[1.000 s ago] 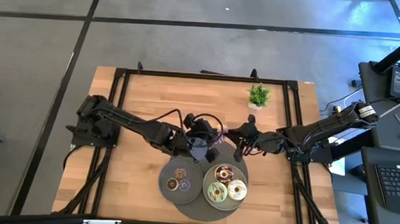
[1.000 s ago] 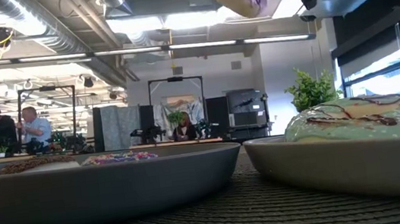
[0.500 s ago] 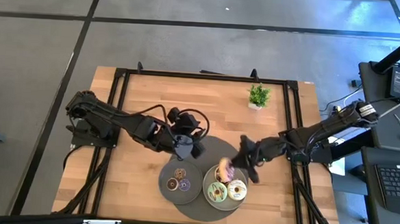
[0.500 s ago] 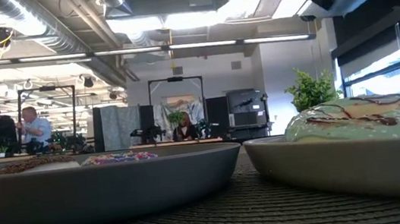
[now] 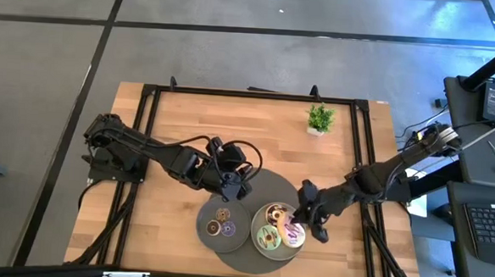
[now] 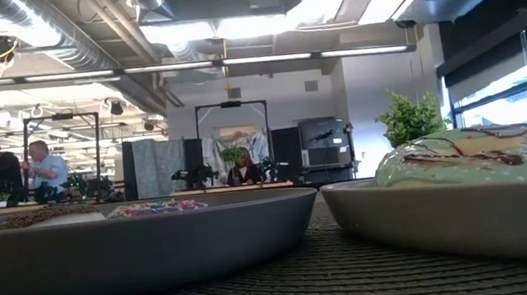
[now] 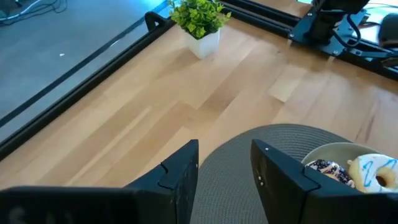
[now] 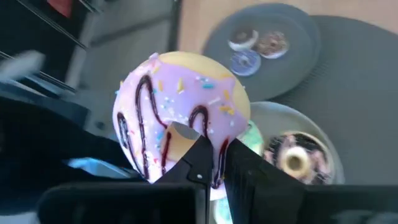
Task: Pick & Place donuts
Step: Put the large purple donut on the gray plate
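Observation:
My right gripper [image 5: 298, 223] is shut on the pink-iced donut [image 8: 183, 121] over the near right part of the right grey plate [image 5: 259, 245]. On that plate lie a green donut [image 5: 268, 237] and a chocolate one [image 5: 276, 214]. The cream-white donut [image 7: 375, 174] shows in the left wrist view. Three mini donuts [image 5: 222, 224] lie on the left grey plate [image 5: 204, 236]. My left gripper [image 7: 227, 163] is open and holds nothing. It hovers over the far left part of the round dark mat [image 5: 266, 189]. My right gripper holds the pink donut by its ring [image 8: 214, 144]. One fingertip [image 8: 198, 152] reaches its hole and the other sits at the outer rim. The fingers come slanting down from the table's right. The donut is tilted, iced face toward the wrist camera, above the right plate.
A small potted plant [image 5: 321, 119] stands near the far right of the table. A black frame [image 5: 148, 95] runs round the wooden top. Bare wood lies far and left of the mat. The low view shows the green donut [image 6: 466, 158] close up, and people at desks in the room beyond.
My right gripper has carried the pink donut from the mat's far side toward the near edge and down, to over the right plate. My left gripper has drawn back from it toward the table's left.

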You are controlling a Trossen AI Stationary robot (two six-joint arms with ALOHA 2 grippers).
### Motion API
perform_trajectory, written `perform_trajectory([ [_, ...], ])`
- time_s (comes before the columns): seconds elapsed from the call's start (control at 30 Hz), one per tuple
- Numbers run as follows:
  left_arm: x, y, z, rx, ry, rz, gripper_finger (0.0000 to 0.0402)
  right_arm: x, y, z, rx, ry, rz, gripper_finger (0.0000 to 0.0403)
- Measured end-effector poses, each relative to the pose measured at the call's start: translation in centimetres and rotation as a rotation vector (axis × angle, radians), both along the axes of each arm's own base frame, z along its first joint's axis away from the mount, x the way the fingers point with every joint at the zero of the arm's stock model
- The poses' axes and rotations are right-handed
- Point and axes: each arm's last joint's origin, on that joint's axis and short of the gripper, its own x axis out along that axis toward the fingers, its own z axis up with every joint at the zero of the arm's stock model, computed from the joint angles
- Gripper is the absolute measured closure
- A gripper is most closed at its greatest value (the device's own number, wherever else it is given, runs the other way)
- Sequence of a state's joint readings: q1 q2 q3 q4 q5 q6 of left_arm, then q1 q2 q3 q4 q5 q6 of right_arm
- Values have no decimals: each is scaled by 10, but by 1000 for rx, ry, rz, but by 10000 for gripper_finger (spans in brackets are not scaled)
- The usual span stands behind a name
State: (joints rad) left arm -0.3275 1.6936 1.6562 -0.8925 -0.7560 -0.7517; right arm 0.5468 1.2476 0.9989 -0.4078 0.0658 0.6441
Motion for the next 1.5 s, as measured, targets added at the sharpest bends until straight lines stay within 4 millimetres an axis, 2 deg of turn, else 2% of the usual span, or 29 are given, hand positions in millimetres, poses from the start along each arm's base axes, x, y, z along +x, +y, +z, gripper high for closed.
perform_trajectory([
  [0.1,0,0,0,-2,0,1,260,9,7,4,-88,114,-5,369],
  [0.23,-1,-2,-1,-19,6,-16,257,26,18,-15,-180,309,-31,361],
  [0.5,-1,-5,-1,-22,7,-26,258,54,32,-63,-215,474,-96,357],
  [0.8,-2,-8,-1,-26,3,-29,254,67,31,-90,-216,558,-155,356],
  [1.37,-4,-13,-1,-26,4,-45,260,70,29,-94,-182,586,-192,356],
  [1.5,-4,-13,-1,-26,4,-45,259,69,29,-94,-170,596,-194,341],
])
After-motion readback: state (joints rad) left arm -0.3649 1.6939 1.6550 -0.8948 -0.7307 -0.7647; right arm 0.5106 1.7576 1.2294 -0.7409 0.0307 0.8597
